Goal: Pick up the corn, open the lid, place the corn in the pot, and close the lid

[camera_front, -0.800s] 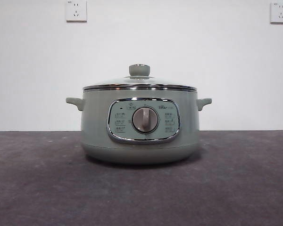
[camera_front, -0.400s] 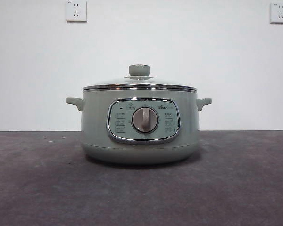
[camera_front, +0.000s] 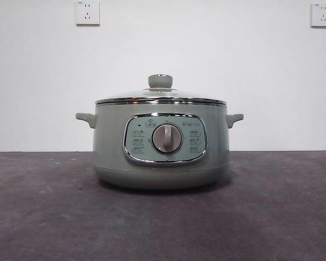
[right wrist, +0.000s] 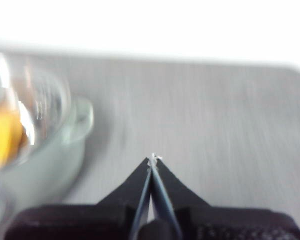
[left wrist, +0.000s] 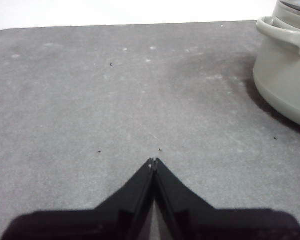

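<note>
- Plainly, the pot stands in the middle of the table, its control panel and silver dial facing the front view.
- On the pot sits the lid, level all round, its steel rim meeting the pot's top edge and its green knob standing upright at the centre.
- Inside the pot, seen through the lid's glass in the blurred right wrist view, is a yellow-orange shape that is most likely the corn; the blur hides its outline and how it lies. No corn shows on the table beside the pot.
- By this, the task looks all but finished: corn in, lid closed.
- Handling, as a judgement: the corn looks like glossy hard plastic, light and stiff but slippery, best gripped across its thick middle, where the kernel rows give some purchase.
- The lid is glass, so heavier and fragile; the knob is the only sound hold, and it should be lifted straight up.
- The left gripper hangs over bare table off the pot's side handle, jaws pressed together, holding nothing.
- The right gripper is near the pot's opposite side handle, jaws likewise together and empty.
</note>
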`<state>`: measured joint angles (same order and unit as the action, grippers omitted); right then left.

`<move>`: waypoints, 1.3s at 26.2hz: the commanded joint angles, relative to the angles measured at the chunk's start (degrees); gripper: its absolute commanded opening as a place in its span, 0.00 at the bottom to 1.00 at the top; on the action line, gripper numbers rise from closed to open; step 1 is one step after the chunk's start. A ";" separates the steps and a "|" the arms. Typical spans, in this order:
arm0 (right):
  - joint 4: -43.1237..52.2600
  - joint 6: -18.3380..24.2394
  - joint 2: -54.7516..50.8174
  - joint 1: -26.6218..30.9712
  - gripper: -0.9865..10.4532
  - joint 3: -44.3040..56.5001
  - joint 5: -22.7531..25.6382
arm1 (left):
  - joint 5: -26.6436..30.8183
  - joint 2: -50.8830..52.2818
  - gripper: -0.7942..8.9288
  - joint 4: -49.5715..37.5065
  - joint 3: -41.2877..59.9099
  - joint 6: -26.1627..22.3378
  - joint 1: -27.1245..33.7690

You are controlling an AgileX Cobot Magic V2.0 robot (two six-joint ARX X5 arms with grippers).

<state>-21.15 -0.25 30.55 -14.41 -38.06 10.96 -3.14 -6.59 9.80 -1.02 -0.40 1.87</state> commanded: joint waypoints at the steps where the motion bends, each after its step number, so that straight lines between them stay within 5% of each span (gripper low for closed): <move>1: 13.33 2.01 -5.46 6.21 0.09 13.53 -2.69 | -0.07 -0.57 0.08 -0.39 0.57 -0.26 0.20; 12: 19.82 2.32 -24.28 20.02 0.09 35.54 -10.64 | -0.07 -3.37 0.08 -0.39 0.57 -0.26 0.20; 18: 10.43 5.40 -29.20 20.11 0.09 37.22 -11.61 | -0.09 -5.05 0.08 -0.61 0.57 -0.26 0.20; 34: 10.58 4.46 -30.12 17.44 0.09 37.22 -11.56 | -0.09 -5.53 0.08 -0.92 0.57 -0.24 0.20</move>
<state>-10.83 4.49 0.60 3.03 -1.37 -0.49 -3.16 -12.05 9.37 -1.02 -0.40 1.87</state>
